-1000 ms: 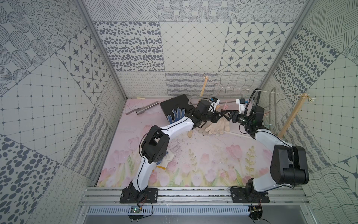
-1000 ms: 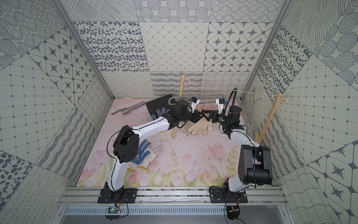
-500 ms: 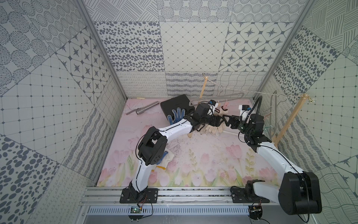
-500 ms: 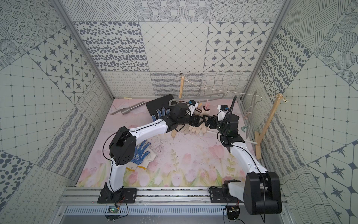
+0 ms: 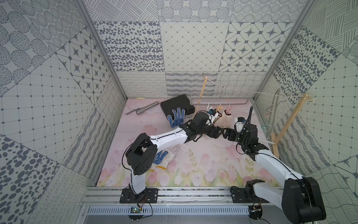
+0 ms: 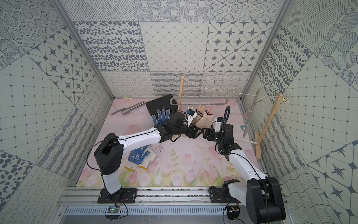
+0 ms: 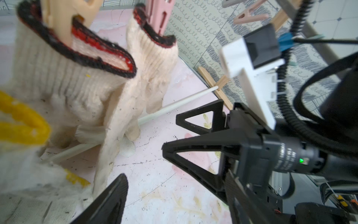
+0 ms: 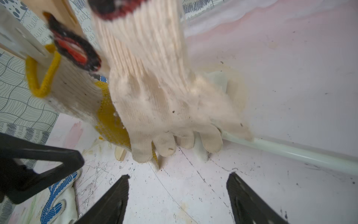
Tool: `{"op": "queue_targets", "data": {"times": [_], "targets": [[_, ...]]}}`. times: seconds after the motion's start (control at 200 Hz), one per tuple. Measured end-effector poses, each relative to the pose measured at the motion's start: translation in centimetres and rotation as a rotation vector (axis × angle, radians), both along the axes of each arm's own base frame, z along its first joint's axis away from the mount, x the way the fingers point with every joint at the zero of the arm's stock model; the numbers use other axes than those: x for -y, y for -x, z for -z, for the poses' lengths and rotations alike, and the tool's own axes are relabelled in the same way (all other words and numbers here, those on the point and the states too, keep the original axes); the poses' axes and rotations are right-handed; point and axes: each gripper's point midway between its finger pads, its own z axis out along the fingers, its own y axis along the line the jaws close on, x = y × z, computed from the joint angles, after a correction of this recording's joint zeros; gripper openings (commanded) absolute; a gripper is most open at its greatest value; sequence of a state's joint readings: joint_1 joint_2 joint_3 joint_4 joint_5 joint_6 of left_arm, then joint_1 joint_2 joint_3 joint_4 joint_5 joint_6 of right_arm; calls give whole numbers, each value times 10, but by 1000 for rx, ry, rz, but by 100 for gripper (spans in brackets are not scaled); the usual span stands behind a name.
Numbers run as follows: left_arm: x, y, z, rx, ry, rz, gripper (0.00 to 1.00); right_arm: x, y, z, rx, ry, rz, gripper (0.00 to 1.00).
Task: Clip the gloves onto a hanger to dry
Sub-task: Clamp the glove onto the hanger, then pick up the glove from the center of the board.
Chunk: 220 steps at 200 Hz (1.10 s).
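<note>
Left of the hanger (image 6: 227, 100), a blue-dotted glove (image 6: 160, 116) lies on a black case (image 6: 155, 103), not yet pegged. Under the hanger three gloves (image 8: 155, 93) hang pegged by their cuffs. Farther beneath the hanger my left gripper (image 5: 215, 132) and right gripper (image 8: 179, 174) are both spread, holding nothing. I should back out low without brushing them, then take that glove by its cuff.

No writing is showing clearly enough to read anywhere, though the blue-dotted glove (image 6: 138, 155) lying on the flowered mat (image 6: 193, 166) is carrying a blue printed mark on its palm whose characters are coming out too small and blurred.
</note>
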<state>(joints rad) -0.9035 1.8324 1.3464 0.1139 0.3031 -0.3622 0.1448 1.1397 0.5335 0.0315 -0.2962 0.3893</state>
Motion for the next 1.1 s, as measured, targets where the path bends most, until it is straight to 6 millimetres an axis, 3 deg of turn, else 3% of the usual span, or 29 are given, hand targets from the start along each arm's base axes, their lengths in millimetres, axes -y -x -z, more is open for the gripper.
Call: {"op": "queue_targets", "data": {"times": [0.15, 0.29, 0.44, 0.605, 0.725, 0.896, 1.101], "targets": [[-19, 24, -6, 2, 4, 22, 78, -18, 19, 23, -70, 11, -65, 79], [-45, 43, -19, 26, 10, 6, 81, -36, 33, 32, -100, 20, -129, 75], [-75, 49, -28, 54, -2, -63, 82, -64, 48, 33, -108, 25, -228, 67], [-114, 48, -22, 46, -56, -186, 82, -105, 79, 29, -101, 49, -390, 66], [-146, 47, -11, 18, -114, -299, 81, -129, 98, 17, -69, 47, -490, 63], [-201, 47, 20, -84, -225, -490, 72, -155, 106, 6, -55, 44, -568, 58], [-258, 75, 68, -268, -401, -665, 68, -187, 113, 11, -93, 61, -659, 57]]}}
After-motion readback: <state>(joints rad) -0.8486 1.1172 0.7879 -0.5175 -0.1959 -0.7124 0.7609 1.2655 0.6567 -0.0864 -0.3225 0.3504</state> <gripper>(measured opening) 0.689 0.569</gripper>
